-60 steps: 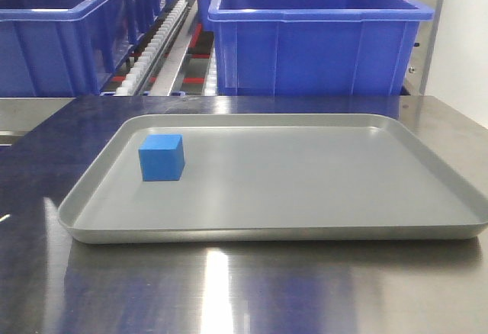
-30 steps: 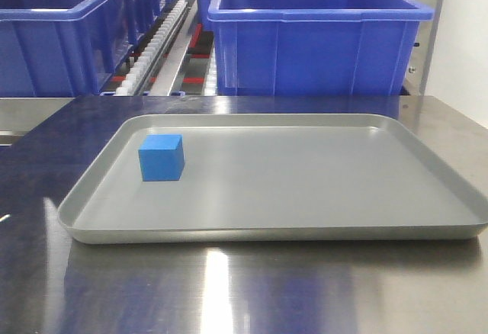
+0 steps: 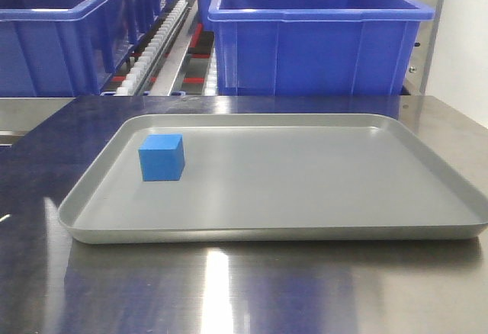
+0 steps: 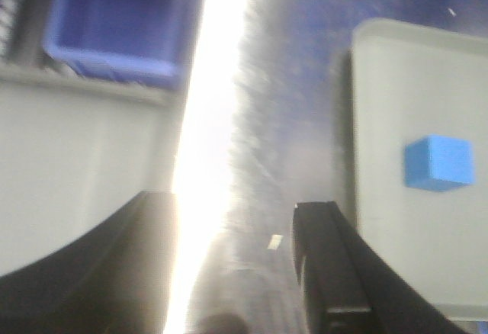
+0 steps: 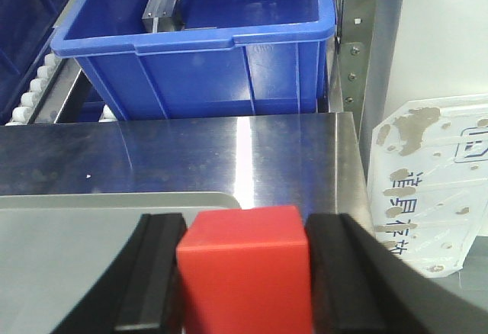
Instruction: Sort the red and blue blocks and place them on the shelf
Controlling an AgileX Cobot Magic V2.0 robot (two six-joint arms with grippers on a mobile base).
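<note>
The blue block rests on the left part of the shallow grey tray; the left wrist view also catches this blue block on the tray. My left gripper hangs open over the shiny steel top, left of the tray, with nothing between its fingers. My right gripper is shut on the red block, above the tray's right corner. The shelf shows as a steel upright with screws and roller rails. Neither gripper appears in the front view.
Large blue bins stand on the rack behind the tray. The right one holds a metal part. A white printed plastic sheet lies off the steel top's right edge.
</note>
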